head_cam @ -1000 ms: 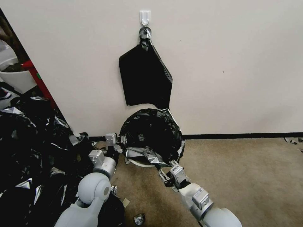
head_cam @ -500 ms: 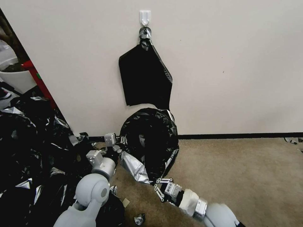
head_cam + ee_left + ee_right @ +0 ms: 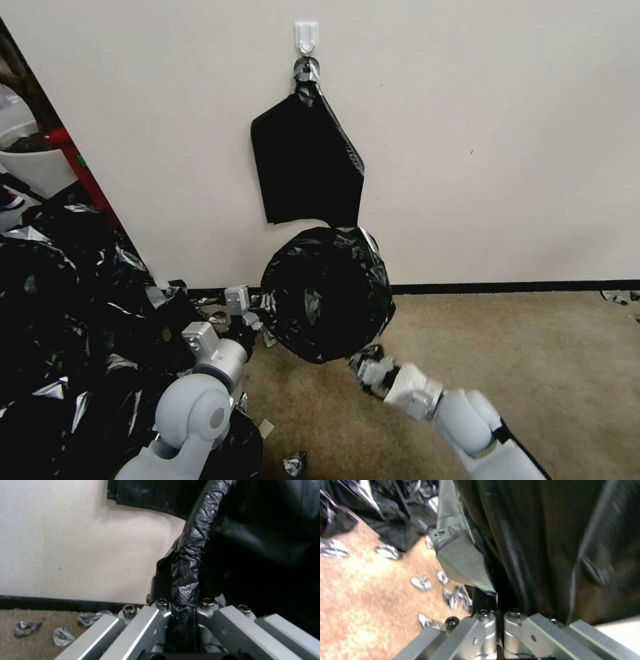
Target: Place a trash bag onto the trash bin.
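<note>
Both tools, left tool [image 3: 257, 313] and right tool [image 3: 365, 363], clench the trash bag [image 3: 327, 293].

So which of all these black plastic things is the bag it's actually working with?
Look below the white wall hook. Under the flat black bundle hanging there, the trash bag is the rounded, wrinkly one at floor level, pinched by the left gripper and right gripper.

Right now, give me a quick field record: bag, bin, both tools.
trash bag: stretched into a round black opening by the wall, below the flat black bundle on the wall hook
trash bin: hidden under the bag, cannot confirm
left tool: shut on the bag's rolled edge
right tool: shut on the bag's near edge
</note>
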